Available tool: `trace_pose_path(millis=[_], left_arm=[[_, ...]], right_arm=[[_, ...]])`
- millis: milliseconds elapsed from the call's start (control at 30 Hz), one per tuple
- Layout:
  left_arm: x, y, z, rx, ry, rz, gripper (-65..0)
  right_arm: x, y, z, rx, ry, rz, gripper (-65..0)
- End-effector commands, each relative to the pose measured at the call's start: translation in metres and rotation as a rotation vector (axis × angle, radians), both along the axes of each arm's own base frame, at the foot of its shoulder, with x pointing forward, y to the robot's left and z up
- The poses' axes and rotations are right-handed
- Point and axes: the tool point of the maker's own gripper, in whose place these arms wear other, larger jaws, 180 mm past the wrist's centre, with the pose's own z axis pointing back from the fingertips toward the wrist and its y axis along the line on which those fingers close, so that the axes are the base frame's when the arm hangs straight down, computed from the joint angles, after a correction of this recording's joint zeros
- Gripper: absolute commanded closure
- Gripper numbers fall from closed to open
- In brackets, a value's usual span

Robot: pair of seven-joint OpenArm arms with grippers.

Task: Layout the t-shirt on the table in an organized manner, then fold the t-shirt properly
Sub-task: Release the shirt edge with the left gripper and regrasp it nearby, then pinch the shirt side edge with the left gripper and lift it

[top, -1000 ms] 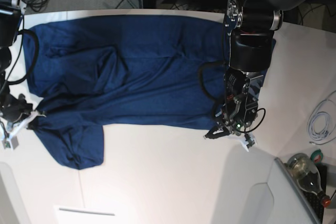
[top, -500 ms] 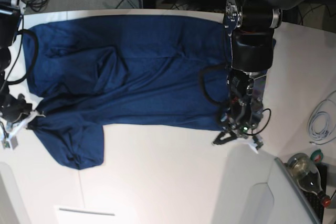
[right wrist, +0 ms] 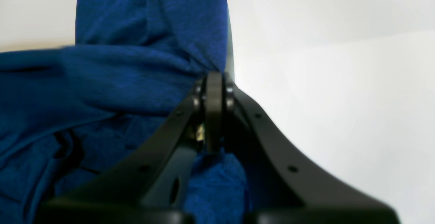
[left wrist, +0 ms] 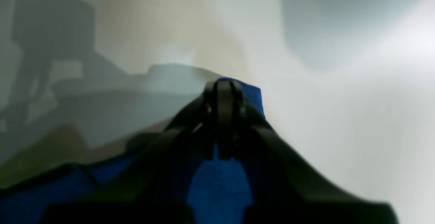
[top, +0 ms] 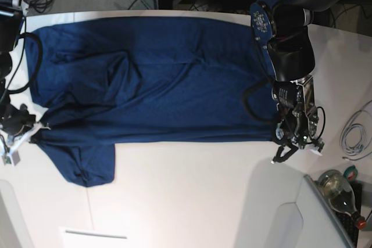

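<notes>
Both sets of jaws are pinched together on navy fabric. Left gripper [top: 283, 154] is clamped on the t-shirt [top: 151, 85] at its hem corner, at the garment's right end in the base view; left wrist view shows blue cloth [left wrist: 253, 95] poking past the closed tips [left wrist: 222, 96]. Right gripper [top: 32, 133] is clamped on the shirt at the opposite end, just above the sleeve hanging toward the near edge; right wrist view shows fabric [right wrist: 142, 71] bunched at the tips [right wrist: 214, 91]. T-shirt lies spread across the white table [top: 192, 196], mostly flat, wrinkled near the sleeve end. A bottle [top: 340, 193] and a white cable [top: 354, 135] sit well right of the shirt.
</notes>
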Motion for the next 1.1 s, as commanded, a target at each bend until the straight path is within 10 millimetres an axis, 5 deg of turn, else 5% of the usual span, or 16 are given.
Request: trace_pose_path(millis=[0, 333, 667, 900, 1067], left_arm=[[0.017, 0.008, 0.023, 0.029, -0.066, 0.013, 0.0], [0.023, 0.023, 0.060, 0.068, -0.175, 0.051, 0.0], [0.032, 0.002, 0.066, 0.052, -0.200, 0.014, 0.0], [0.012, -0.071, 0.021, 0.117, -0.071, -0.256, 0.0], [-0.010, -0.070, 0.002, 0.140, -0.015, -0.287, 0.0]], right_arm=[[0.015, -0.012, 0.023, -0.015, -0.070, -0.011, 0.0], [0.015, -0.033, 0.032, -0.003, -0.100, -0.083, 0.0], [0.016, -0.029, 0.032, -0.001, -0.102, -0.075, 0.0], [0.015, -0.029, 0.031, 0.000, -0.099, -0.076, 0.0], [0.014, -0.029, 0.030, 0.000, -0.096, -0.076, 0.0]])
